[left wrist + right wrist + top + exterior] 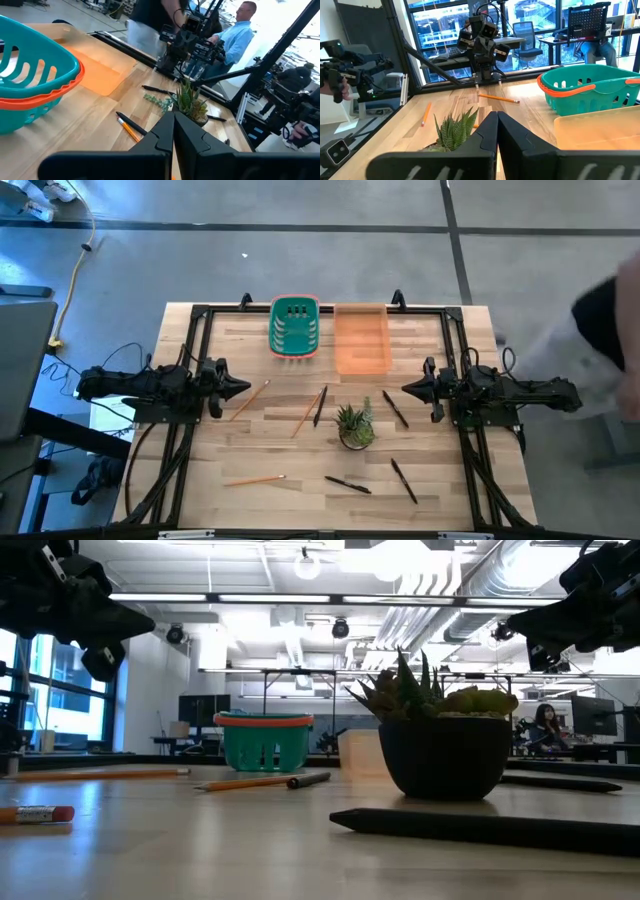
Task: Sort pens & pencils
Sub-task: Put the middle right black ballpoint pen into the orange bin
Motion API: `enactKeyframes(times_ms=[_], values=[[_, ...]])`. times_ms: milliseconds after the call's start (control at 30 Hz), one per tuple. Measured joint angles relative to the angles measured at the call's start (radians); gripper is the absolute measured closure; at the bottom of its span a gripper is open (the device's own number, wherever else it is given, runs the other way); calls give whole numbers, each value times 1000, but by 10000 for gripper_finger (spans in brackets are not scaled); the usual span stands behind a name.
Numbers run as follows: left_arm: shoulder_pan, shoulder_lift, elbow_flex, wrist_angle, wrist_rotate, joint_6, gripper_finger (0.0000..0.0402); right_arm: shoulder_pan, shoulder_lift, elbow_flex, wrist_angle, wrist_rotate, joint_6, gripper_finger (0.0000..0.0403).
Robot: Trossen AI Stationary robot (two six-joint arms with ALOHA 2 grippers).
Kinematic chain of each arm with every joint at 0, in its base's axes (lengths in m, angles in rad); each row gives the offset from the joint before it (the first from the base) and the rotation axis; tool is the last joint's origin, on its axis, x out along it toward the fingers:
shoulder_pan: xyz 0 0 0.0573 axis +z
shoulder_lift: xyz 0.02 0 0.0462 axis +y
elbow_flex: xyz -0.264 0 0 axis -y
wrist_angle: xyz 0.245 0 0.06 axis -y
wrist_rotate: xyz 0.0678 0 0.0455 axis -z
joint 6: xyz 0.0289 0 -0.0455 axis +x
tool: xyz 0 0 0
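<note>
Pens [396,409] and pencils [250,399] lay scattered round the plant [355,426] — one pair nearly touching, so either claw, left [243,387] or right [407,389], both pinched together, risked grabbing both.

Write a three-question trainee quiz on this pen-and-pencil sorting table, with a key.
1. True or false: the teal basket already holds pens.
2. Which thing stands among the scattered sticks near the table's middle? A) a potted plant B) a mug C) a stapler
3. Fill in: the orange tray sits directly to the ____ of the teal basket in the high view.

Key:
1. False: the high view shows it empty, with the pens and the pencils on the table.
2. A: the potted plant.
3. Right.
</note>
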State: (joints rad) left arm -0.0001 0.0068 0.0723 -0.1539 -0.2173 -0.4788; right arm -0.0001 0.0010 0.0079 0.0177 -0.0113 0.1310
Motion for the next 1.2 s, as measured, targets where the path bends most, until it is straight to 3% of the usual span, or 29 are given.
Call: enactKeyframes(times_ms=[567,733,1000,1200], values=[[0,0,0,1,-1,-1,401,0,0,0,1,0,5,402],[0,0,0,1,-1,-4,401,0,0,0,1,0,94,402],[0,0,0,3,4,-6,401,0,0,0,1,0,102,402],[0,0,0,3,7,-137,401,0,0,0,1,0,232,402]])
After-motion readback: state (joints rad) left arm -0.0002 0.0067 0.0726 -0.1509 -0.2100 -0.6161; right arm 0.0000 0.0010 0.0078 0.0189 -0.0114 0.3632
